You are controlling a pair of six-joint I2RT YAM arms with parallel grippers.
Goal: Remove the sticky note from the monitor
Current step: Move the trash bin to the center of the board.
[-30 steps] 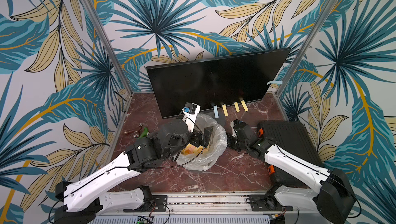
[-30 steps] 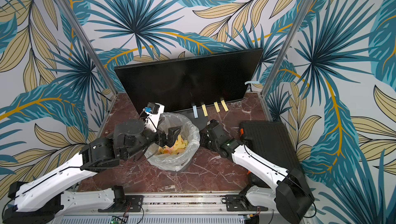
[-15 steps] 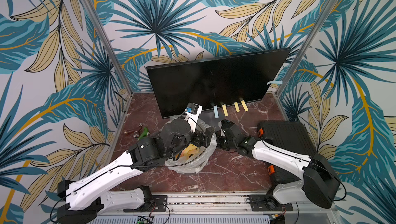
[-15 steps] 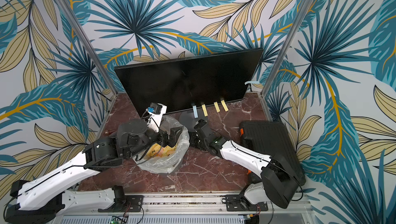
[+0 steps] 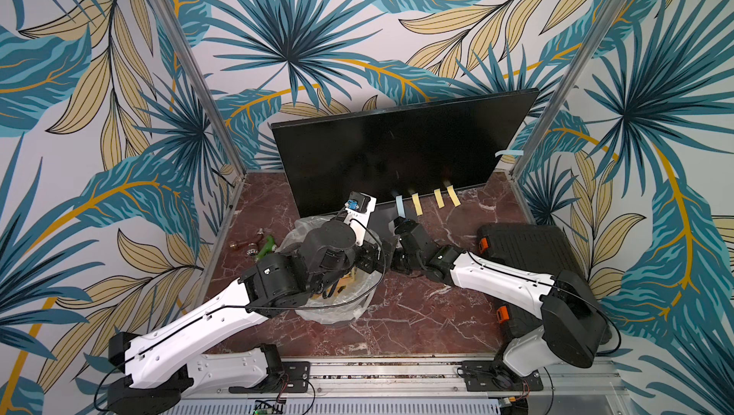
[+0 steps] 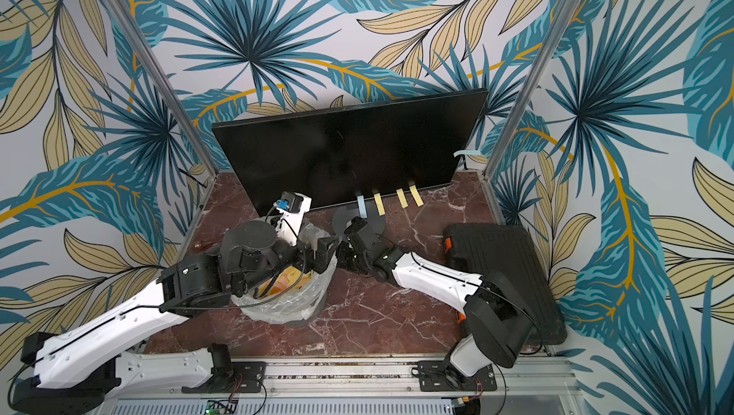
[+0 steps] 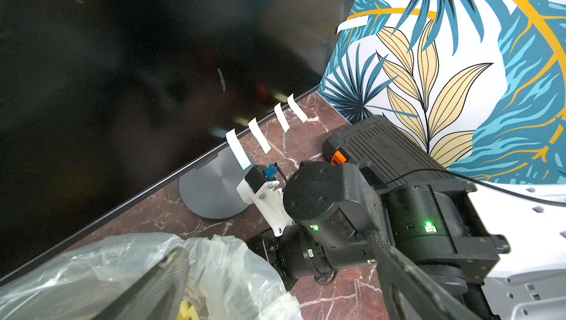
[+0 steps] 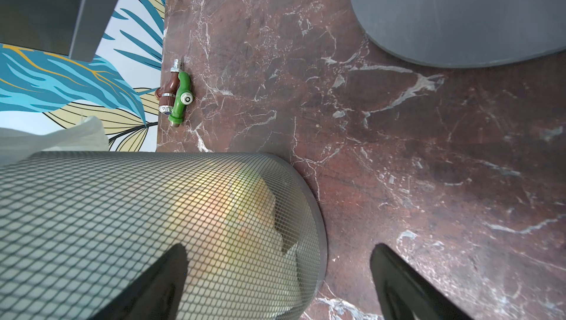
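**Monitor.** The monitor (image 5: 397, 155) is standing at the back of the marble table (image 5: 417, 313). One blue sticky note (image 5: 400, 205) and three yellow sticky notes (image 5: 416, 203) are hanging side by side from the monitor's lower edge. A further blue strip (image 5: 508, 153) is sticking out from the monitor's side edge nearest the right arm.

**Bin.** A mesh bin (image 8: 122, 211) lined with a clear bag (image 5: 337, 306) is sitting in front of the monitor, near its grey disc foot (image 7: 211, 193). Yellow paper is lying inside.

**Left gripper.** The left gripper (image 6: 327, 250) is hovering over the bin's mouth. Its fingers (image 7: 153, 281) are spread wide, with nothing showing between them.

**Right gripper.** The right gripper (image 8: 280, 248) is sitting low in front of the monitor's foot, beside the bin's wall. Its fingers (image 8: 395, 275) are spread wide and holding nothing. One finger is lying across the mesh in the right wrist view; contact cannot be told.

**Other items.** A black ribbed case (image 5: 528, 250) is lying in front of the monitor's end by the right arm. A green and brown fitting (image 8: 179, 98) is lying in front of the monitor's opposite end.
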